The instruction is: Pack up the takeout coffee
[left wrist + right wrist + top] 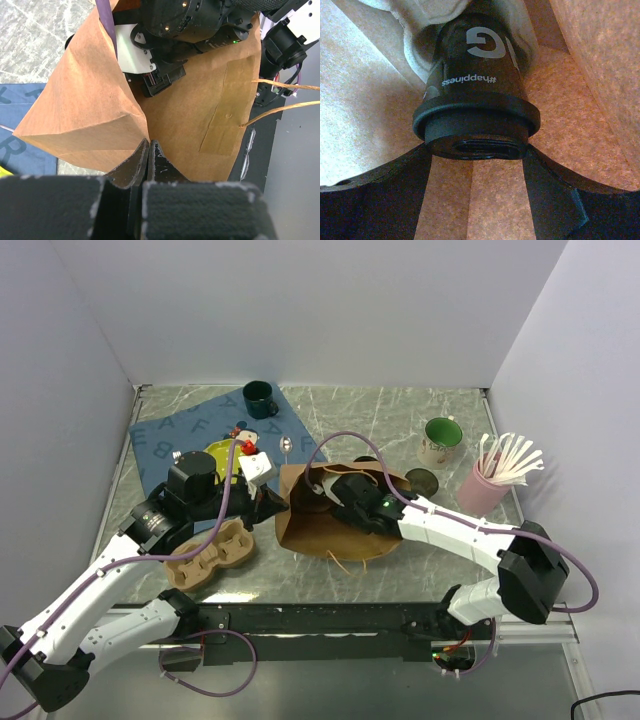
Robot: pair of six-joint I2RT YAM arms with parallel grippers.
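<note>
The takeout coffee (480, 75), a short dark cup with white print and a black lid, stands roughly upright inside the brown paper bag (320, 530), its lid toward my right wrist camera. My right gripper (477, 150) reaches into the bag's mouth and its fingers press both sides of the lid. A molded pulp cup carrier is around the cup's base. In the top view the right gripper (335, 495) hides the cup. My left gripper (149, 145) is shut on the bag's folded edge (90, 100) at the bag's left side (275, 505).
A cardboard cup carrier (210, 558) lies left of the bag. A blue mat (200, 435) holds a dark green mug (259, 397) and a yellow plate (225, 455). A white mug (441, 441), a black lid (421, 481) and a pink cup of wooden sticks (485, 483) stand right.
</note>
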